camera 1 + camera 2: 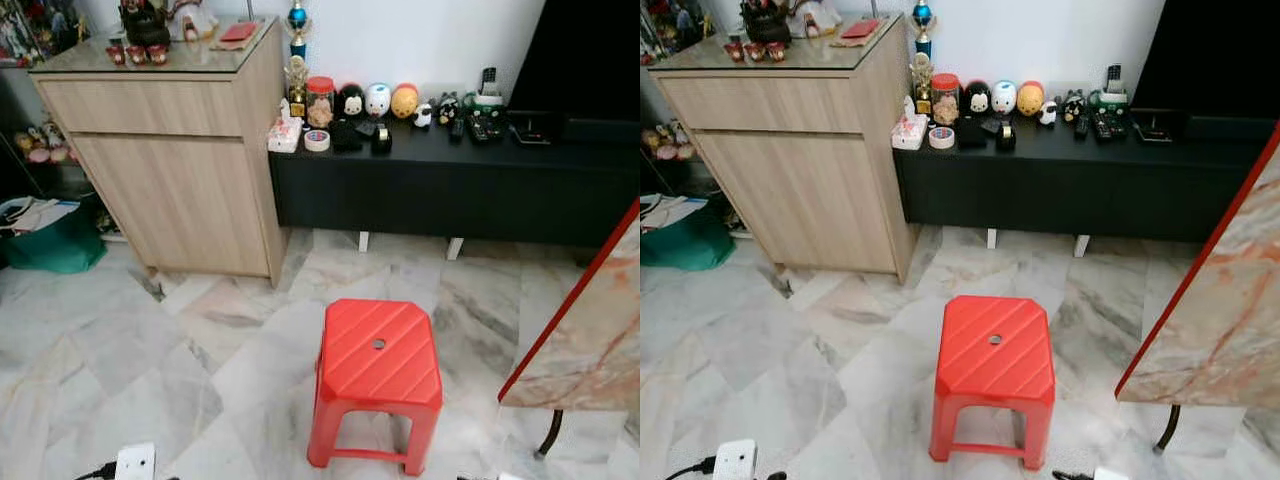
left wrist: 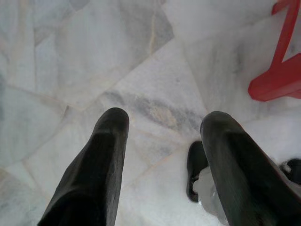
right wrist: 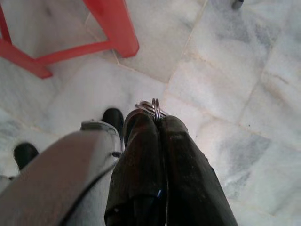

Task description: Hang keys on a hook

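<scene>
Keys [image 3: 151, 108]: only a metal split ring shows, poking out at the tip of the right gripper [image 3: 157, 123], whose two black fingers are clamped tight together on it. Arm hangs low over the marble floor [image 3: 235, 80], near a leg of the red stool [image 3: 115, 28]. Any keys below the ring are hidden by the fingers.

Handling, as a guess: light, stiff, hard metal, smooth enough to slip or swivel in a pinch. Anything dangling off the ring will swing when the arm lifts. Ring is the right hold, but enough of its loop must stay clear of the fingers to go over a hook; little shows clear now.

Left gripper [image 2: 162, 125] hangs idle w/ fingers spread apart, nothing between them, over bare floor beside the stool's foot.

Room: no hook is visible yet. Ahead, the stool [image 1: 376, 372] stands mid-floor, btw the robot and a low black console [image 1: 450, 185] loaded w/ small figurines, a jar, tape rolls, remotes. Wooden cabinet [image 1: 180, 170] sits left of it, touching or just beside. On the right, a marble tabletop w/ red edge [image 1: 590, 330] juts in at a slant; its corner is the nearest snag for the right arm. Open floor lies left of the stool; the white box low left is part of the left arm.
</scene>
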Robot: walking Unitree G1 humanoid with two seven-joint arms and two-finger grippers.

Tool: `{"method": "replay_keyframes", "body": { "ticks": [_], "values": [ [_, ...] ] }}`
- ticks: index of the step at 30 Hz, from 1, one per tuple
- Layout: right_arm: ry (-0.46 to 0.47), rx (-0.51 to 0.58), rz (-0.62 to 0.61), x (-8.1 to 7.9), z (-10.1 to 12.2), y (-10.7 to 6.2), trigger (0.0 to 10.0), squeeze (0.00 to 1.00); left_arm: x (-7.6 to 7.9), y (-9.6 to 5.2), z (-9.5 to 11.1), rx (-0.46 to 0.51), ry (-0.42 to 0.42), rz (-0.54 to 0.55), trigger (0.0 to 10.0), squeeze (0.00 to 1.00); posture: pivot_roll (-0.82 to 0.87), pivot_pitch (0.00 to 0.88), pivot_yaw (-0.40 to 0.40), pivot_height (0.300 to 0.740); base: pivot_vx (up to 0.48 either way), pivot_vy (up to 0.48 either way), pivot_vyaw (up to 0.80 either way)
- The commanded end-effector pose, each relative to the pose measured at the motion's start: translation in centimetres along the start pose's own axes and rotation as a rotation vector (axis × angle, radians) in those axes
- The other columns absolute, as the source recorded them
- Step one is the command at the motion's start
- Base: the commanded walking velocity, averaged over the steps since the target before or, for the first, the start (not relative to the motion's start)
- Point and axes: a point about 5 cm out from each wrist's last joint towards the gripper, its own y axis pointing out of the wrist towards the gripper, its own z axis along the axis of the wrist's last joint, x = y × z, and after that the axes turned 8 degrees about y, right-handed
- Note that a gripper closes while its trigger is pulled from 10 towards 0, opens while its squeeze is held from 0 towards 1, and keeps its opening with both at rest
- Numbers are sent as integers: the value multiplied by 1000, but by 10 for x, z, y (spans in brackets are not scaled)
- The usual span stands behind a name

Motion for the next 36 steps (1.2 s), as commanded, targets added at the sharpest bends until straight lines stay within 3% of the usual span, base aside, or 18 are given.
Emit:
{"method": "replay_keyframes", "body": {
  "ticks": [1,6,12,19,25,31,36],
  "values": [
    [-19,14,5,0,2,0,10000,0,-4,2,6,16,-14,28,10000,0,58,0,-70,740,0,0,0],
    [6,25,13,0,3,0,10000,0,-3,2,7,11,-15,20,10000,0,41,0,-37,740,0,0,0],
    [7,29,-14,16,7,-1,10000,0,10,2,3,-7,-20,-13,10000,0,44,0,-25,740,0,0,0],
    [46,30,-50,31,6,-4,10000,0,32,4,12,15,53,-87,10000,0,47,0,-18,740,0,0,0],
    [44,23,-48,28,4,-3,10000,0,27,6,18,27,70,-84,10000,0,28,0,-35,740,0,0,0],
    [37,23,1,15,1,-2,10000,0,29,2,5,-10,109,-102,10000,0,-17,0,17,740,0,0,0],
    [117,37,-20,16,0,-3,10000,0,31,3,7,-5,136,-112,10000,0,-13,0,25,740,0,0,0]
  ]
}}
